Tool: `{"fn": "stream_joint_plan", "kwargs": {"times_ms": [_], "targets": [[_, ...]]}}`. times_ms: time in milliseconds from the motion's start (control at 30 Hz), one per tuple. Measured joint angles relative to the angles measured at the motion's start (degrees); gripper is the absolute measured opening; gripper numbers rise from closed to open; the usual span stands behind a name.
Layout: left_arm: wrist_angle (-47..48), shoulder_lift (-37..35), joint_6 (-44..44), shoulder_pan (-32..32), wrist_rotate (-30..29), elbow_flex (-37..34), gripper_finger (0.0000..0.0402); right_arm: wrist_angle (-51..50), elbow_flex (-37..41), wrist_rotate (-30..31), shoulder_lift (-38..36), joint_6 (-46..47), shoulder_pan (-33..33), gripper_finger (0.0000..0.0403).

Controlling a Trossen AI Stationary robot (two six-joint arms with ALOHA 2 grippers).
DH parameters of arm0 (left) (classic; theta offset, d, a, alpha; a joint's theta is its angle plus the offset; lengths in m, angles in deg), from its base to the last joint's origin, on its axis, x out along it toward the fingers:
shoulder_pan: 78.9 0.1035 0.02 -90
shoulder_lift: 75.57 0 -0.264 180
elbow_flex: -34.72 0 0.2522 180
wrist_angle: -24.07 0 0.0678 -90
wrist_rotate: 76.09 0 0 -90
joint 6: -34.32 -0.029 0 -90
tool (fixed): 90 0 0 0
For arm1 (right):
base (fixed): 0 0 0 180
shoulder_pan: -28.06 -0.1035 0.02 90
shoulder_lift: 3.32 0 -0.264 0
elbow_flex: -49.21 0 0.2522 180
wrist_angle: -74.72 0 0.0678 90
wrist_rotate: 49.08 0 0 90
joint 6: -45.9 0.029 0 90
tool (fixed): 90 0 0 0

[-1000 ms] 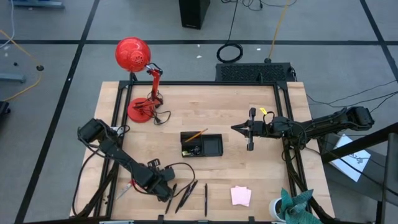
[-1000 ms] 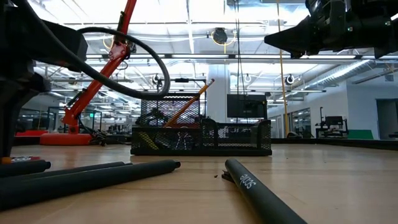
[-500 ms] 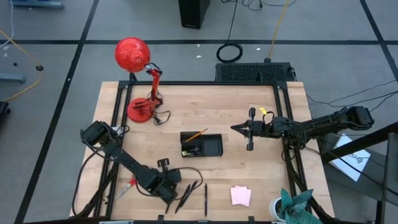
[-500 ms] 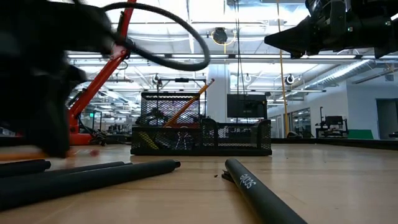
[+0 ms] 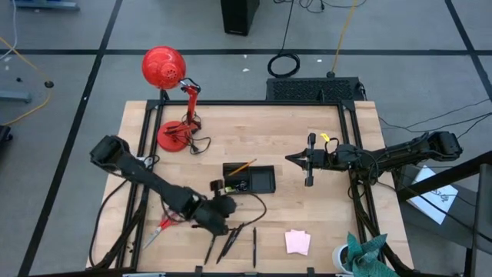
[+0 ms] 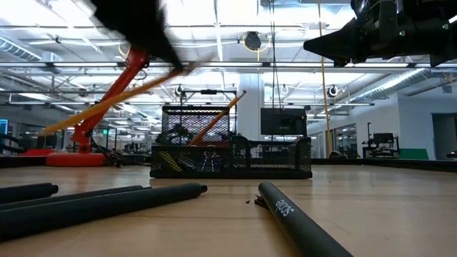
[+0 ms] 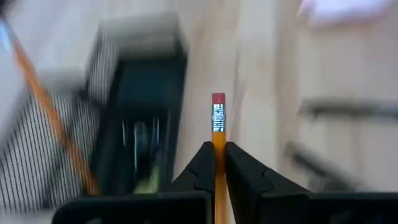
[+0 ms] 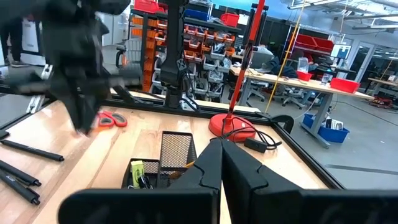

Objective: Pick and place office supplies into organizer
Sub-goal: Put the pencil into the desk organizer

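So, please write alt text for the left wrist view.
The left gripper holds an orange pencil upright, its eraser end pointing away. Beyond it, blurred, are the black organizer and the wooden table.

Light is bright and even, coming from ceiling strips that glare white behind the organizer (image 6: 230, 151) in the low view, where the pens (image 6: 100, 203) nearest the lens are sharp and in focus. The left arm (image 6: 136, 25) above and left of the organizer is a dark motion smear there with an orange pencil (image 6: 118, 96) streaked across it, and its wrist view blurs everything beside the pencil (image 7: 218, 134), which stays sharp. From above, shadows around the organizer (image 5: 250, 178) are faint and short
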State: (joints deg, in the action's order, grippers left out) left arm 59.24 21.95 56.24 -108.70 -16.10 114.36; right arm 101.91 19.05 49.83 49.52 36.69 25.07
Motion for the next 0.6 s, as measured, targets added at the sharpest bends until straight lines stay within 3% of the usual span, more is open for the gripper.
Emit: {"fn": "stream_joint_plan", "kwargs": {"times_ms": [300, 600], "targets": [[-18.52, -9.64, -21.72, 6.84, 8.75, 0.12, 0.0005, -0.14, 0.0, 0.0, -0.01, 0.0, 0.0, 0.0], [-20.57, -15.08, -30.83, 14.24, 12.36, 0.03, 0.0028, -0.07, 0.0, 0.0, 0.0, -0.37, 0.0, 0.0]]}}
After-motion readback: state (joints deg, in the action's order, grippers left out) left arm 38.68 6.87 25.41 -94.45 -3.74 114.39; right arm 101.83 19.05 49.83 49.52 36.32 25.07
